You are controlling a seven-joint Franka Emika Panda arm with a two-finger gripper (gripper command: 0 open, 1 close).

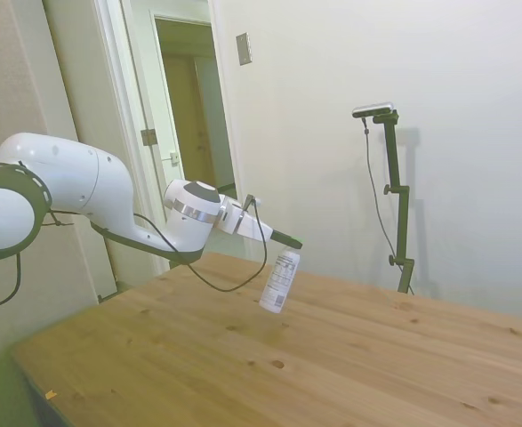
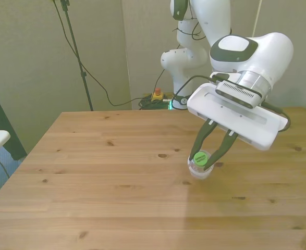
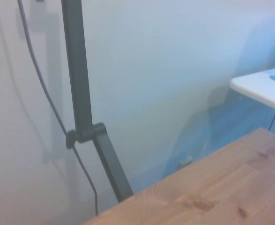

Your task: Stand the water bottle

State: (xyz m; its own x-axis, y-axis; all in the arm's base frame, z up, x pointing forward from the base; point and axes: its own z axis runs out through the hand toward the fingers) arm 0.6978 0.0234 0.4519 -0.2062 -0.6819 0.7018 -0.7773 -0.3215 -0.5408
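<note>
Where gripper [image 2: 209, 154] clamps water bottle [image 1: 280, 281] | bottle base unclear

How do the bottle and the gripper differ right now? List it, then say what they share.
The bottle is clear plastic with a white label and green cap; the gripper is white with dark fingers. The bottle hangs nearly upright, slightly tilted; the gripper reaches out close to level. The gripper is shut on the bottle's top; the bottle is carried. Both are over the table.
</note>
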